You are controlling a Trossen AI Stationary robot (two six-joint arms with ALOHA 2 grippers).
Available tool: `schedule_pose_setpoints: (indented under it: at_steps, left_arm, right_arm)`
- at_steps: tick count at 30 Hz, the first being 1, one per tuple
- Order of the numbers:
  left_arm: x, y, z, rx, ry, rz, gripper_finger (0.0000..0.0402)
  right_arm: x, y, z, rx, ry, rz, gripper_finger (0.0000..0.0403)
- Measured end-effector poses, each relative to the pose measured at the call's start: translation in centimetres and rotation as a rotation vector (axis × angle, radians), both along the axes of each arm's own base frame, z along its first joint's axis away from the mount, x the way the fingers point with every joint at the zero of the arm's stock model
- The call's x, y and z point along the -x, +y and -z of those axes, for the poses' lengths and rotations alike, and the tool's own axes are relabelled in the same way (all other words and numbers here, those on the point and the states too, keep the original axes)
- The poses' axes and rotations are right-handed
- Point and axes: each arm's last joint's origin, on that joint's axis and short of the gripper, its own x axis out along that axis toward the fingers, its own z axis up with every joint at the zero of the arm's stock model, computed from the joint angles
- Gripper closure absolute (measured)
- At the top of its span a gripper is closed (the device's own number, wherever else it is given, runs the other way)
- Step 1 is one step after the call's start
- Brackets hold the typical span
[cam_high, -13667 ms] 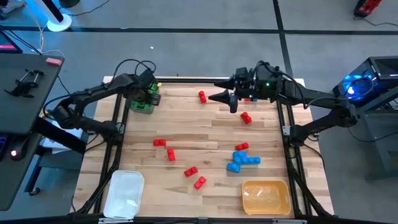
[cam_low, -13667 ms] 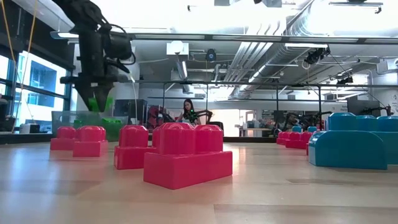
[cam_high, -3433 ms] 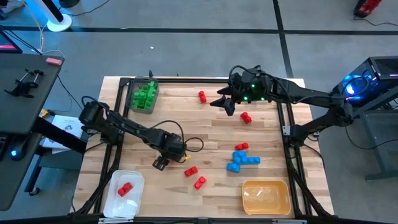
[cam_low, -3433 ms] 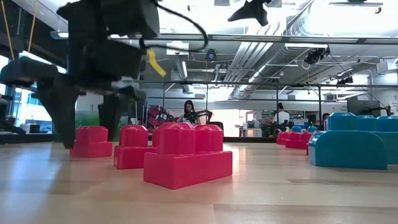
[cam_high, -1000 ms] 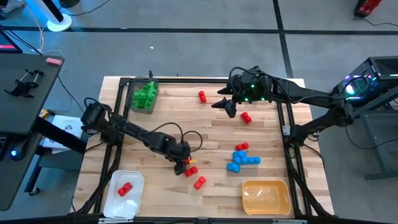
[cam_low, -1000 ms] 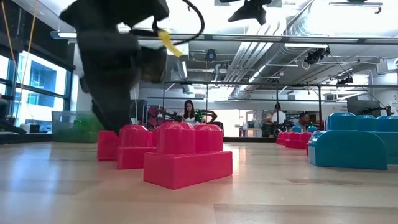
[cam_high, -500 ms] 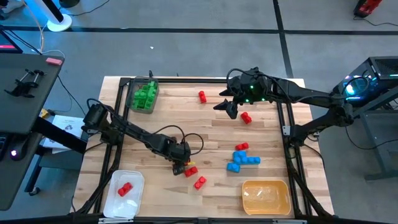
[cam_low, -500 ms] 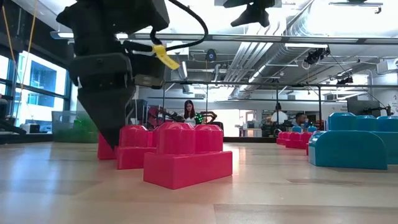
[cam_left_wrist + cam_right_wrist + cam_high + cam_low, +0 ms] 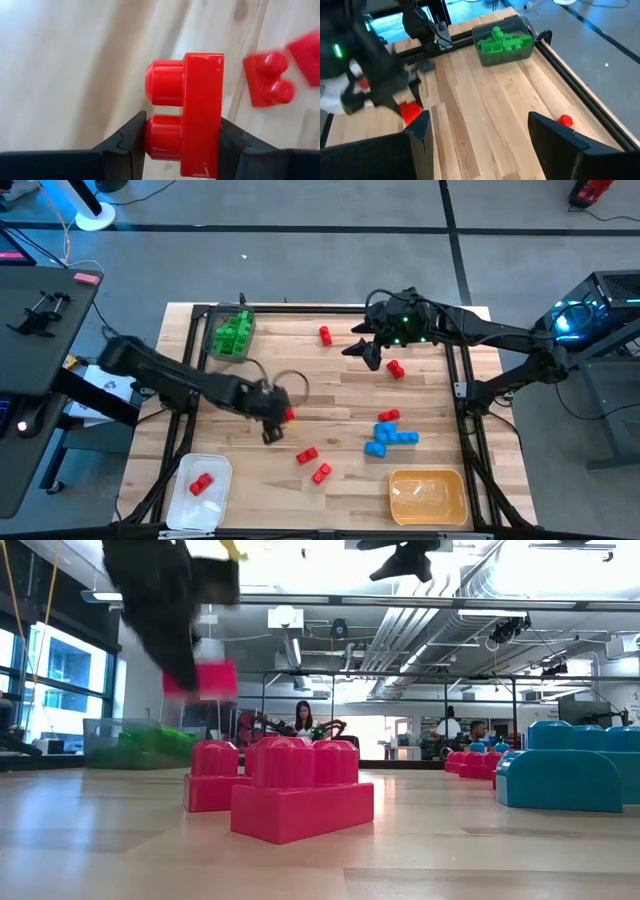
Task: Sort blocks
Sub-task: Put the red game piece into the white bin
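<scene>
My left gripper (image 9: 278, 423) hangs over the table's middle, shut on a red two-stud block (image 9: 192, 115), which the low view shows well above the wood (image 9: 205, 680). Two more red blocks (image 9: 307, 455) (image 9: 321, 473) lie on the table just to its near right. Other red blocks lie at the far side (image 9: 325, 335) (image 9: 395, 368). A blue cluster (image 9: 390, 440) with a red block (image 9: 388, 417) beside it lies to the right. My right gripper (image 9: 362, 350) stands open and high above the far middle, with nothing between its fingers. My left gripper pinches the red block near one end between its two fingers. One finger (image 9: 131, 145) lies on a stud (image 9: 159, 136), the other (image 9: 231, 146) on the block's flat underside (image 9: 216, 131). The fingers slant steeply down from above. The block is lifted clear of the table.
A grey tray of green blocks (image 9: 232, 335) stands at the far left corner. A white tray (image 9: 205, 505) holding one red block (image 9: 202, 484) is at the near left, a yellow tray (image 9: 428, 495) at the near right. Bare wood lies between the trays.
My left gripper has shut on the red block that lay beside the two others. It has lifted the block clear of the table, going up and toward the table's left and far side. The other two red blocks have stayed in place.
</scene>
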Motion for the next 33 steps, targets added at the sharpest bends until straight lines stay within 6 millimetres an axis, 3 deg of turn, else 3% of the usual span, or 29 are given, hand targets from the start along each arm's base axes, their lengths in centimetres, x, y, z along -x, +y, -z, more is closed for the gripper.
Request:
schedule_pose_setpoints:
  at_steps: [5, 10, 15, 23, 28, 33]
  left_arm:
    - [4.4, 0.5, -4.2, 0.049, -0.05, -0.102, 0.0232]
    - [7.8, -1.9, -6.0, 0.368, 0.0, -0.067, 0.0243]
    - [10.4, -6.2, -6.0, 0.508, 0.12, 0.005, 0.0241]
    - [15.2, -12.2, -3.7, 0.412, 0.327, 0.101, 0.0236]
    - [16.2, -13.7, -2.5, 0.378, 0.392, 0.044, 0.0229]
    - [16.0, -13.6, -2.8, 0.426, 0.39, -0.033, 0.0202]
  right_arm:
    - [-0.2, 0.0, -0.3, 0.007, -0.04, 0.001, 0.0188]
    - [-0.3, -0.1, -0.6, -0.008, -0.071, 0.014, 0.0188]
    - [-0.4, -0.1, -0.8, -0.027, -0.097, 0.033, 0.0188]
    - [-0.4, 0.0, -0.7, -0.146, -0.124, 0.143, 0.0188]
    - [-0.6, 0.9, -0.7, -0.183, -0.125, 0.142, 0.0188]
    - [-0.7, 2.0, -0.7, -0.185, -0.12, 0.103, 0.0188]
